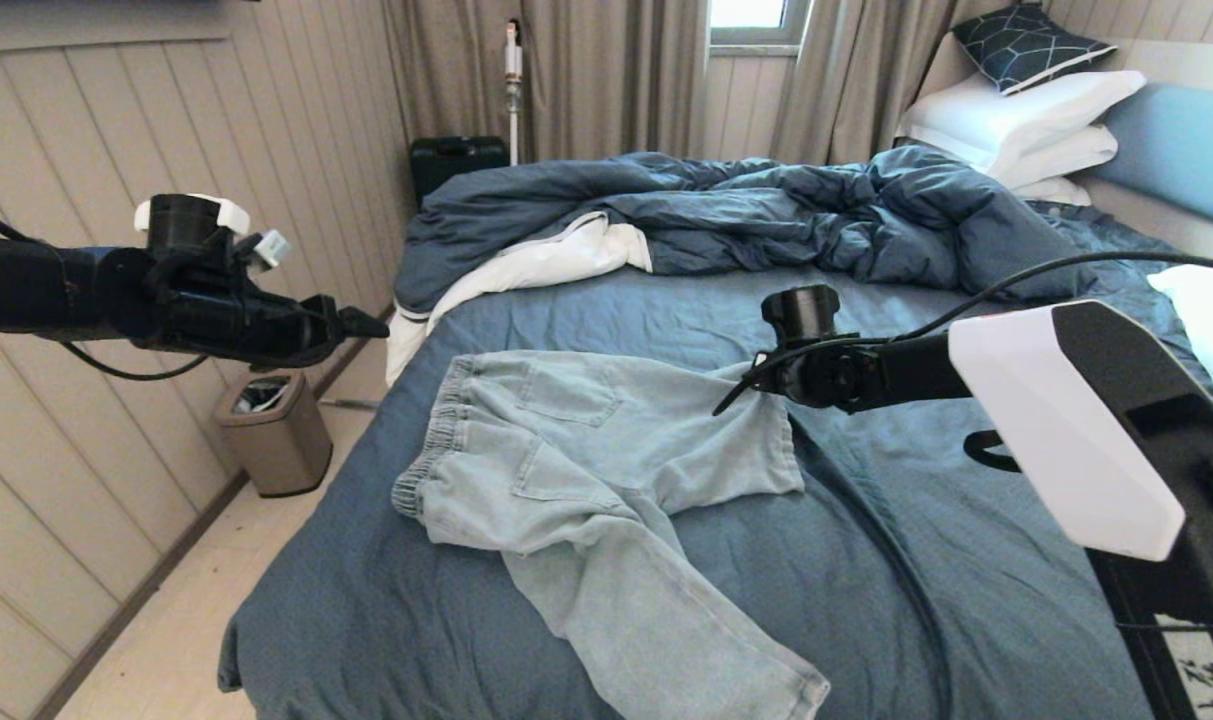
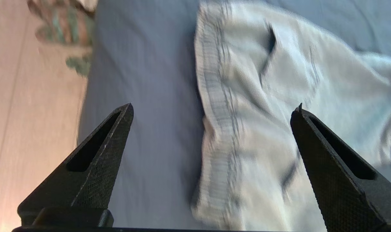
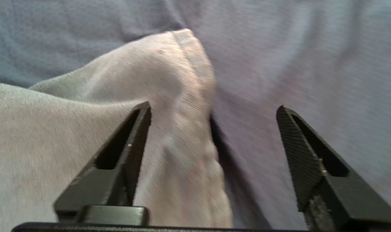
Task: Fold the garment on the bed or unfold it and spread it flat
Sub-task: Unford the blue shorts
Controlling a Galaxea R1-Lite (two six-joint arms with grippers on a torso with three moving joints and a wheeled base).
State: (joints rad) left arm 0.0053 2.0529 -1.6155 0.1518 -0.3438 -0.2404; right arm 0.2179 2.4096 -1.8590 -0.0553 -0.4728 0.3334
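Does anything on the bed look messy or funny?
Yes. The shorts lie crooked on the bed, one leg bunched up, the other trailing toward the bed's near edge. The duvet is rumpled in a heap behind.

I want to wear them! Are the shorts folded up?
No, the garment lies spread on the bed, both legs out, still rumpled.
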